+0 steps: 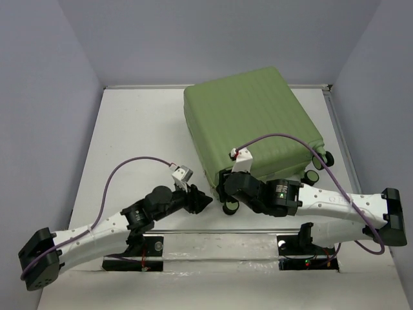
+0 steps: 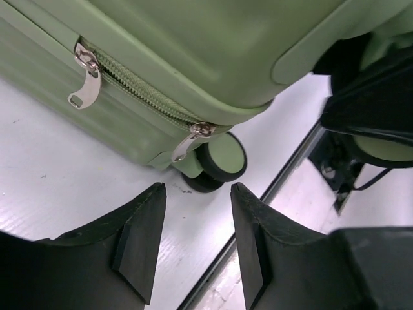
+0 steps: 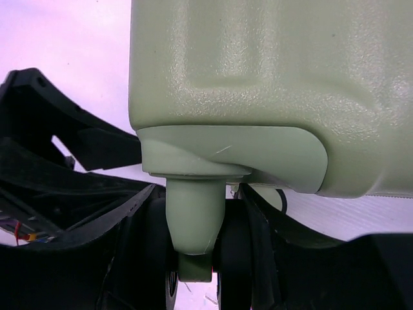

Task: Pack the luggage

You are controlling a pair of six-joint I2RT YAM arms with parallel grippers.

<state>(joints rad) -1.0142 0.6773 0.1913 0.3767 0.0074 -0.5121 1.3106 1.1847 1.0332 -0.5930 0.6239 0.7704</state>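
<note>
The luggage (image 1: 251, 119) is a light-green ribbed hard-shell suitcase lying closed on the white table. My left gripper (image 1: 205, 201) is open and empty just short of its near-left corner. In the left wrist view the gripper (image 2: 197, 194) faces a caster wheel (image 2: 222, 158) and two silver zipper pulls (image 2: 84, 81) on the closed zipper. My right gripper (image 1: 226, 187) is at the same corner, shut around a black twin caster wheel (image 3: 232, 258) under a green stem (image 3: 193, 213), one finger (image 3: 129, 245) on each side. The lining is hidden.
Two more wheels (image 1: 313, 174) stick out at the suitcase's near-right corner. A metal strip (image 1: 219, 242) runs along the table's near edge between the arm bases. Grey walls close in the table at the back and sides. The right arm shows in the left wrist view (image 2: 368, 103).
</note>
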